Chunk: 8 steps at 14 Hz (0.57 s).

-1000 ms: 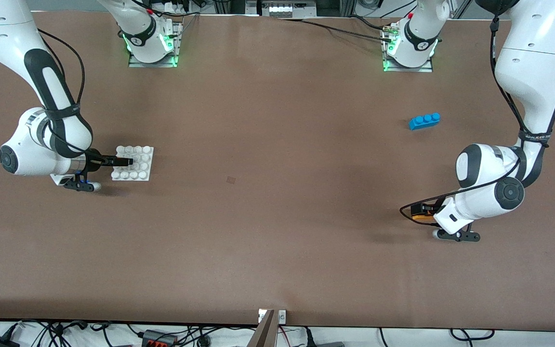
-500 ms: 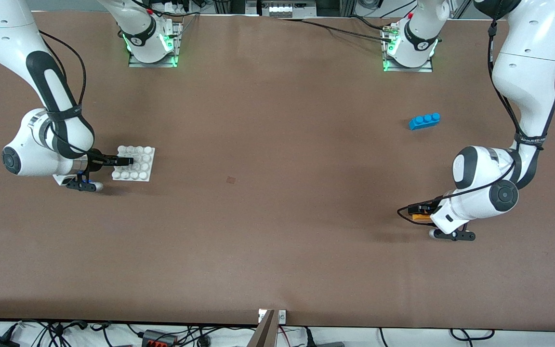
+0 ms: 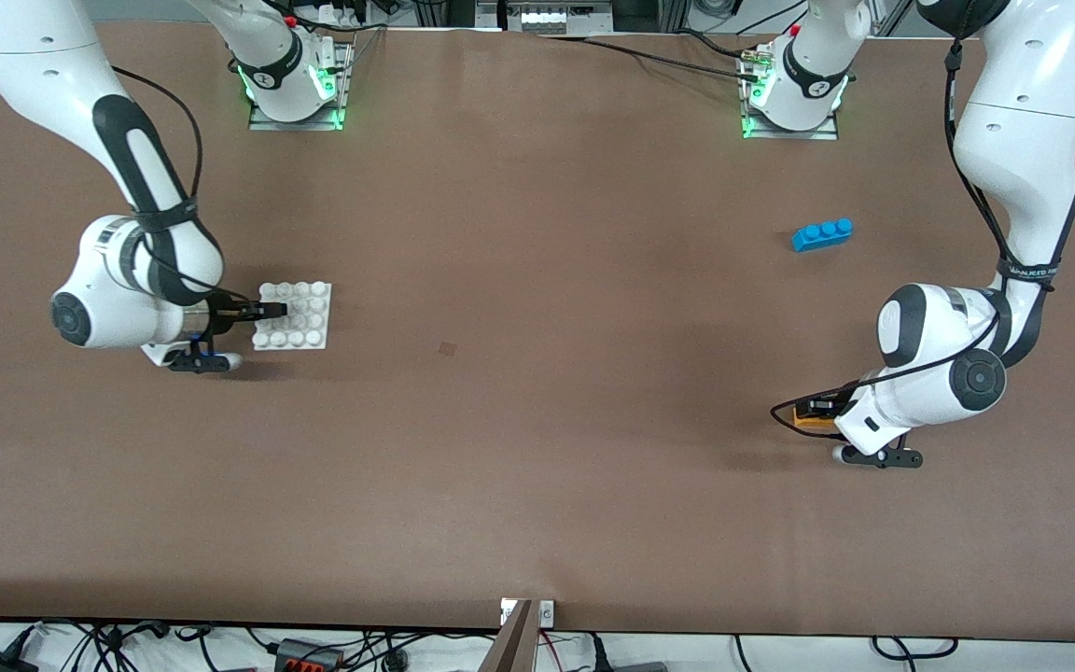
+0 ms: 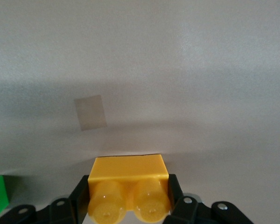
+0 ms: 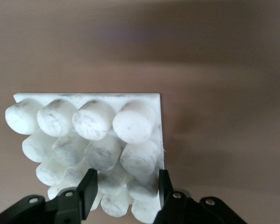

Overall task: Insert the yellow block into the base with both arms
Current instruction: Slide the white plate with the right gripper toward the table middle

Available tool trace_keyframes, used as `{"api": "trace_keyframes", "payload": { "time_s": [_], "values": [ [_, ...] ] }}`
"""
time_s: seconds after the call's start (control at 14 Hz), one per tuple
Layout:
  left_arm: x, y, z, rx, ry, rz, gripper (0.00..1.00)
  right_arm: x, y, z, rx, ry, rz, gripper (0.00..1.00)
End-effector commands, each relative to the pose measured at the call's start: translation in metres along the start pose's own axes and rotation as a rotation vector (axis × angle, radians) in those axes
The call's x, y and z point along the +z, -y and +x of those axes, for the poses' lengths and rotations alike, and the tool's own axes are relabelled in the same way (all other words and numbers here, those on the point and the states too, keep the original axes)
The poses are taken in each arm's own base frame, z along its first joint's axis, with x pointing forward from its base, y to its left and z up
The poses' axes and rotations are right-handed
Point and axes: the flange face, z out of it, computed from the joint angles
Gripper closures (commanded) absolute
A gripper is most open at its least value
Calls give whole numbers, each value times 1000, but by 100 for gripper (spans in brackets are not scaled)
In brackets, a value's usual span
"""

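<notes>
Fingers point(image 4: 79, 200) tight on yellow block point(image 4: 128, 186)

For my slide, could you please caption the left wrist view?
Left gripper shut on the yellow block above the table.

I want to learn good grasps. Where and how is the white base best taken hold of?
Probably at one edge, from the side, low over the table. The base is flat with a stud grid, so fingers fit around a row of edge studs. The right gripper does this, its fingers either side of studs at the edge toward the right arm's end.
</notes>
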Motion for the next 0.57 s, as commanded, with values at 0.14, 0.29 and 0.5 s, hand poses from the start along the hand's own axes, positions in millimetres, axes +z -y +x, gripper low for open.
{"api": "trace_keyframes", "payload": {
  "time_s": [0.14,0.29,0.5],
  "values": [
    [-6,-1,4,1,-10,20,49,34,71,14,-80,11,-12,50],
    [-10,-4,5,13,-11,21,51,46,107,19,-60,5,27,50],
    [-28,-12,2,19,3,19,55,55,176,25,-59,-27,9,50]
  ]
}}
